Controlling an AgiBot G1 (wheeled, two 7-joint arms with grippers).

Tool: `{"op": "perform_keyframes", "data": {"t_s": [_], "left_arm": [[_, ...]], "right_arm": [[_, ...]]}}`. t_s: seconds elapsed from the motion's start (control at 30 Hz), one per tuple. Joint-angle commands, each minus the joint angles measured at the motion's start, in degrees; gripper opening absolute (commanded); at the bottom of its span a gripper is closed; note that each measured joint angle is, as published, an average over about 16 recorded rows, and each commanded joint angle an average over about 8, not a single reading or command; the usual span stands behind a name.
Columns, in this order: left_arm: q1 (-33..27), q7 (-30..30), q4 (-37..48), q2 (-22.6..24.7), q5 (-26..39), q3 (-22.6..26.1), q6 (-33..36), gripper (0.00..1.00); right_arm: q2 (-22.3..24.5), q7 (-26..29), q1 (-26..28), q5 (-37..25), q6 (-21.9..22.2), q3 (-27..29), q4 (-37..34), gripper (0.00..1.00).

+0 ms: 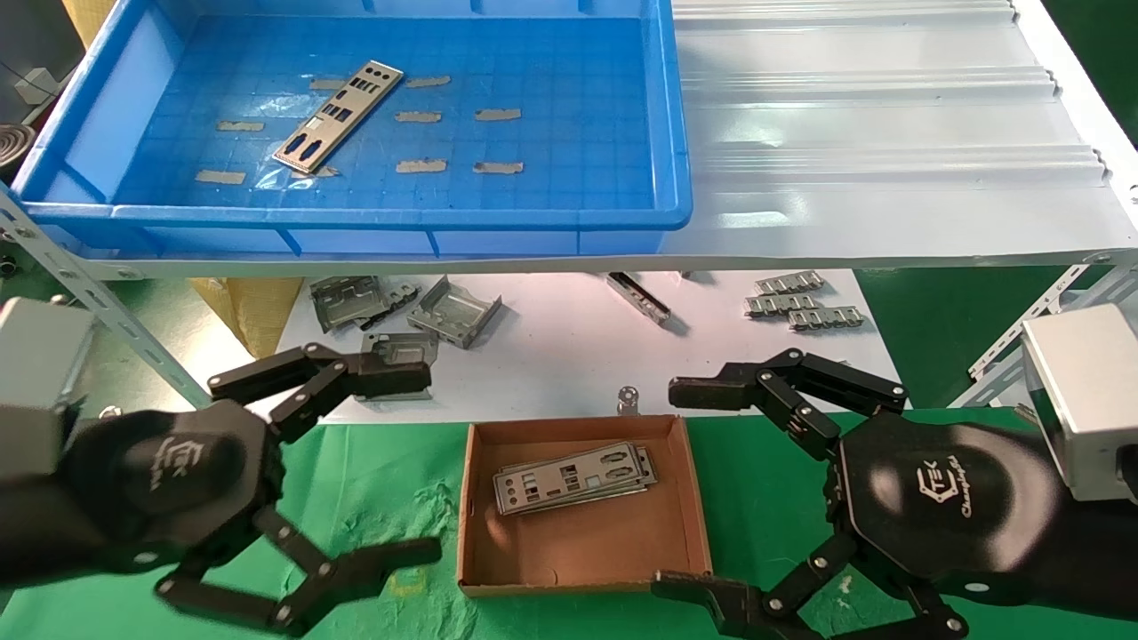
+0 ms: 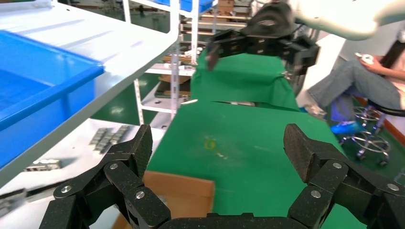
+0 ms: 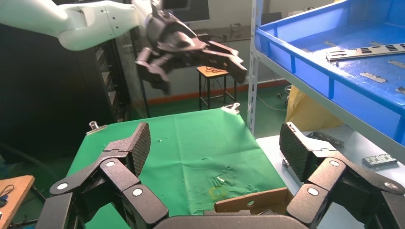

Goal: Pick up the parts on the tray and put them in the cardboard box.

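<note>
Both claws hung empty with their jaws spread wide on either side of the cardboard box (image 1: 584, 507), which sat on the green-covered worktop (image 1: 391, 498) and already held a small stack of punched I/O shield plates (image 1: 573, 478) lying flat and slightly askew against its far half. The left claw (image 1: 373, 462) hovered just beside the box's left wall, the right claw (image 1: 689, 489) just beside its right wall, neither touching the cardboard or the metal. One plate (image 1: 338, 116) remained on the gridded floor of the blue tray (image 1: 356, 216), which stood on the white ribbed shelf (image 1: 889, 160) above and beyond the box; that plate lay diagonally in the tray's left half among tan tape scraps (image 1: 420, 165), well apart from both claws. Folded grey brackets (image 1: 453, 311) and small clips (image 1: 805, 307) on the lower white surface under the shelf were not part of the job. Judged from this layout, the work stood between deliveries, with a single pick still to be made. The next move appeared to call for one arm, more likely the left given the plate's position, to rise over the tray rim, come down on the thin plate and close on its narrow edges, a grip that could slip on so flat a piece.
</note>
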Motion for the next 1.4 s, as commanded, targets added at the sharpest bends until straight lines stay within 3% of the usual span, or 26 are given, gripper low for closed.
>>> {"op": "perform_keyframes", "data": {"t_s": [0.03,0.27,1.4], "left_arm": [[0.91,-1.16,-2.21,-1.34,-0.84,-0.76,0.09,1.00],[2.42,-2.64,-5.86,-3.53,-2.31,-1.99,0.30,1.00],[1.65,-2.00,-3.91,-2.38,-1.51,-1.37,0.17,1.00]], "right_arm": [[0.00,0.00,0.00,0.00,0.00,0.00,0.00,1.00],[0.01,-0.01,-0.01,0.02,0.02,0.00,-0.01,1.00],[0.01,-0.01,-0.01,0.02,0.01,0.00,-0.02,1.00]]}}
